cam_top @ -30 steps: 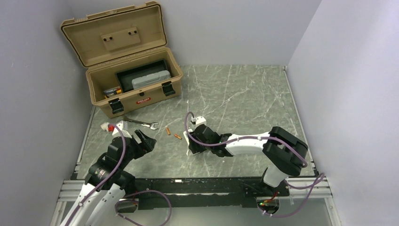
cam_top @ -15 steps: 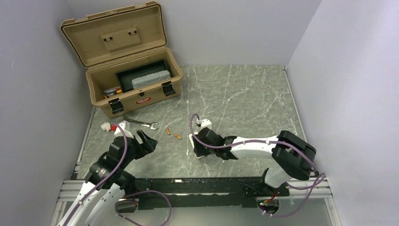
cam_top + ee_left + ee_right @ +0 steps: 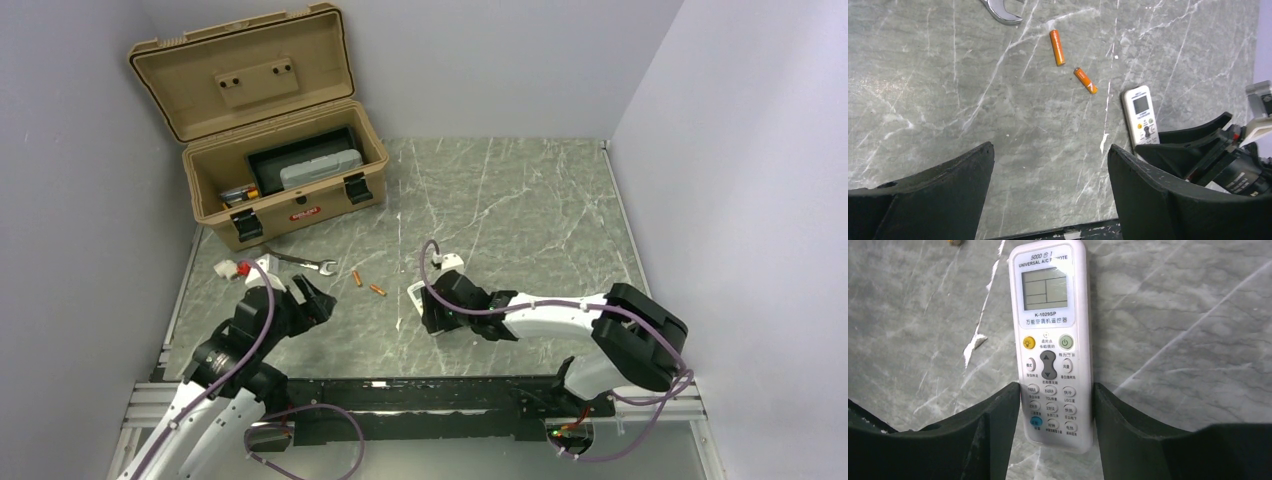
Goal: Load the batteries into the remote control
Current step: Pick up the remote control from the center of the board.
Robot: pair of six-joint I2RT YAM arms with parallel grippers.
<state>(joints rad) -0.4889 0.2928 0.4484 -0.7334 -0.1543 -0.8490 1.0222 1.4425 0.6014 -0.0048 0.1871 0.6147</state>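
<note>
Straddling the button end of the remote (image 3: 1048, 340), the right gripper (image 3: 1055, 390) has one finger at each long edge. The fingers meet or all but meet the casing, and whether they press on it cannot be told. The remote lies flat on the table (image 3: 520, 200), screen and buttons up, so its battery recess faces down, out of sight. The left gripper (image 3: 1050, 149) hangs over bare stone with jaws wide apart and nothing between them. Beyond it lie the two batteries (image 3: 1058, 47), close together but not touching, between the remote and a wrench (image 3: 1000, 12). An open box (image 3: 300, 215) stands at the far left.

Likely hazards: the remote probably has to be turned over, and a pinch on one end of a slim, smooth casing could let it pivot, slip out and skate across the polished top. The batteries, being round, may roll away if a finger nudges them rather than closing squarely on them.
</note>
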